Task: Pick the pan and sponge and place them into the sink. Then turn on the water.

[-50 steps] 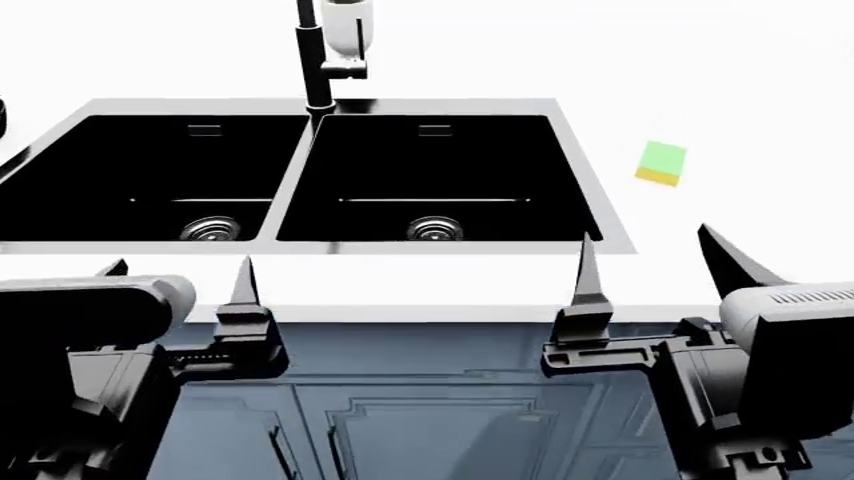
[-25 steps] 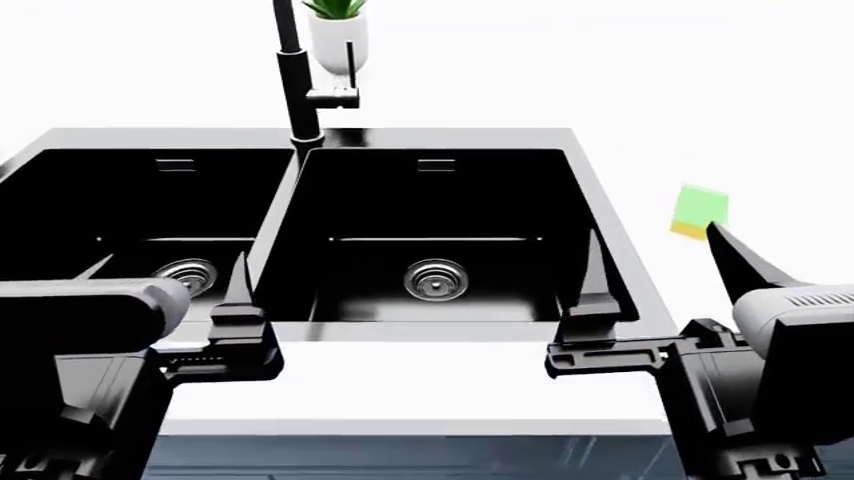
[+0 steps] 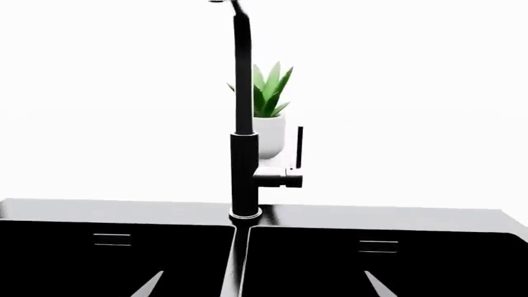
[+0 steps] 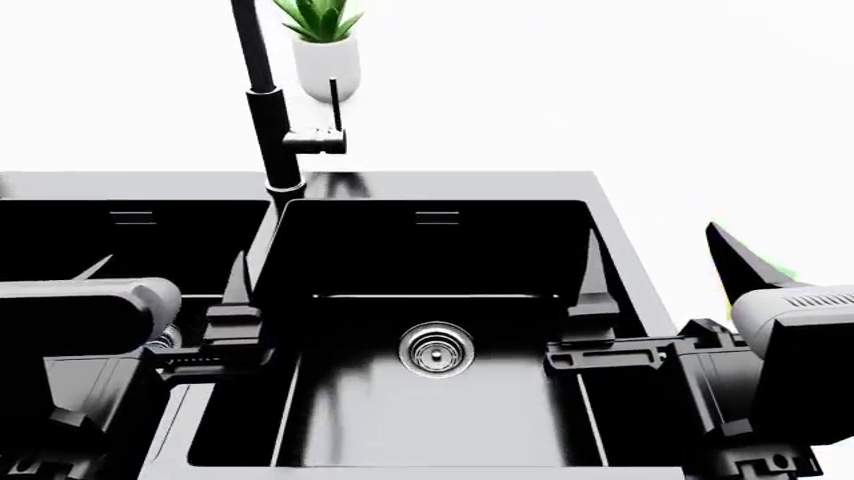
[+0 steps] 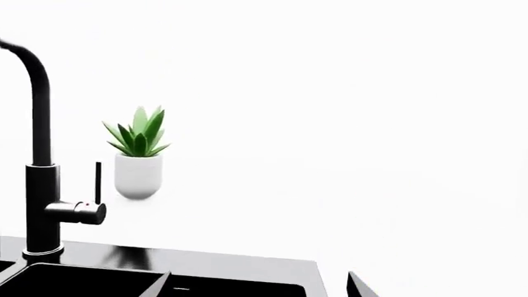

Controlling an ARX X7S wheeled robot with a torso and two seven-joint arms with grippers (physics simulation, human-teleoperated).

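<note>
Both grippers — left, right — level, jaws apart, over the sink.

The plain white countertop carries the large black rectangular double-basin sink, set in from centre toward 6 o'clock. A tall black faucet rises at the sink's 12 o'clock rim. Beyond it, toward 12 o'clock, stands a small white pot with a green succulent.
</note>
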